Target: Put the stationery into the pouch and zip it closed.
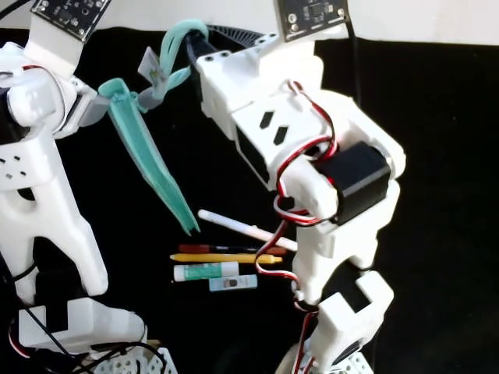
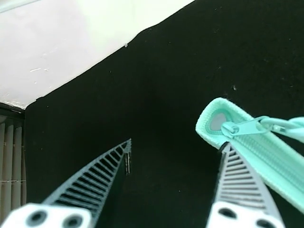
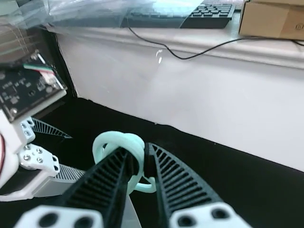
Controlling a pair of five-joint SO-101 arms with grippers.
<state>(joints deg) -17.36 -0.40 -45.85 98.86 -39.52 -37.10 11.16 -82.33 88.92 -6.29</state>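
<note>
Currently both arms are raised above the black desk (image 1: 437, 117). At the left of the high frame the left arm stands tall with its wrist bent toward the centre. That puts the left jaws (image 2: 178, 142) at the upper left, by the top end of the mint pouch (image 1: 148, 160). The right arm rises from the lower centre, folds at its elbow in mid-frame and stretches to the upper centre, where the right jaws (image 3: 139, 148) sit.

Writing is scarce. A white tag (image 1: 153, 68) hangs by the pouch's top end, its print too small to read. The glue stick (image 1: 207, 271) carries a green-and-white label that cannot be read either.

The left jaws are spread wide and grasp nothing. The rounded pouch end with its zipper pull (image 2: 237, 127) lies against one finger (image 2: 237, 190), and the other finger stands well apart. The right jaws are clenched on the pouch's mint loop (image 3: 111, 142), their tips almost meeting.

The pouch hangs slanting from the upper left down to mid-frame, its lower tip near one end of a white pen (image 1: 245, 228). Below that pen lie a red pen (image 1: 226, 249), a yellow pen (image 1: 226, 258), the glue stick and a small pale-blue block (image 1: 232, 283), all on the desk outside the pouch.
</note>
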